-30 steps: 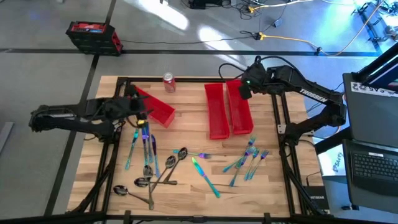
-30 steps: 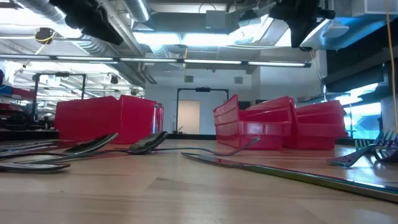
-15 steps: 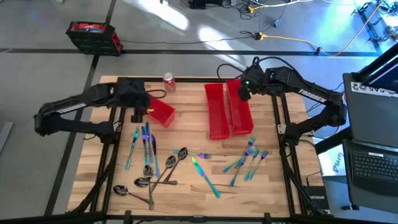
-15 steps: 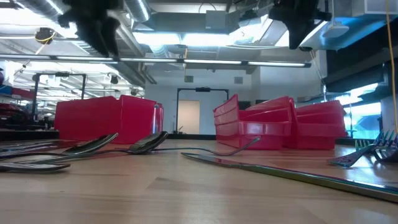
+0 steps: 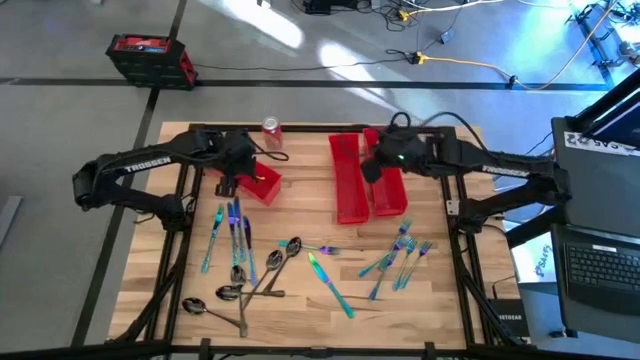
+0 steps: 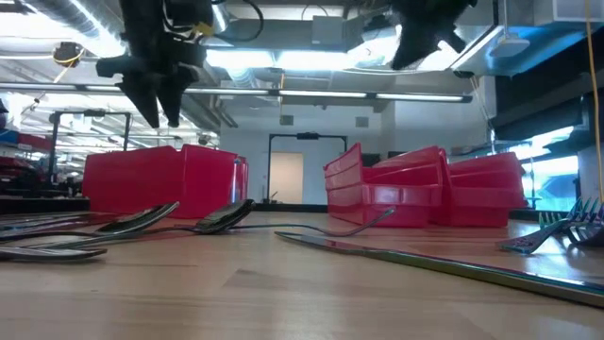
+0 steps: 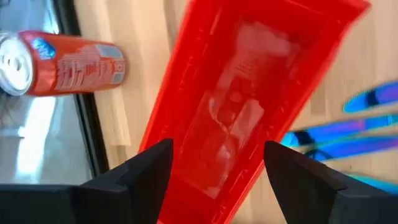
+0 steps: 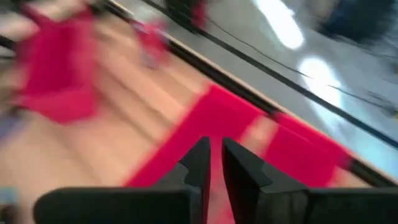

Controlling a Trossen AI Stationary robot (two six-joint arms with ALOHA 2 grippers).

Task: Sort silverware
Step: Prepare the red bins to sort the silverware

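Left gripper (image 5: 228,180) sits upper left of centre in the high view, over the angled long red plastic bin (image 5: 250,172), fingers (image 7: 149,171) spread wide, nothing between them. The wrist view looks straight down into that bin; we can't confirm any cutlery inside.

Right gripper (image 5: 368,167) is upper centre, over the pair of upright long red plastic bins (image 5: 352,185). Fingers (image 8: 198,163) nearly together, just a thin slit, and we see nothing held.

The silverware, slim metal forks, knives and spoons, is all loose on the light wooden table (image 5: 300,305):
- iridescent teal-blue knives (image 5: 236,230), left of centre, just below the angled bin
- dark bronze spoons (image 5: 262,280), lower left-centre, overlapping each other
- one teal knife (image 5: 330,284) alone, lower centre
- teal forks (image 5: 400,255), right of centre, piled and crossing

A red soda can (image 5: 271,133) stands at the table's top edge, beside the angled bin.

Handling, our read: pieces are light, stiff, thin and smooth, so likely slippery and lying flat with little to get under. We'd pinch across the handle mid-length, jaws square to it. Crossed forks and stacked spoons risk lifting two at once or dragging a neighbour. We'd take the outliers first.
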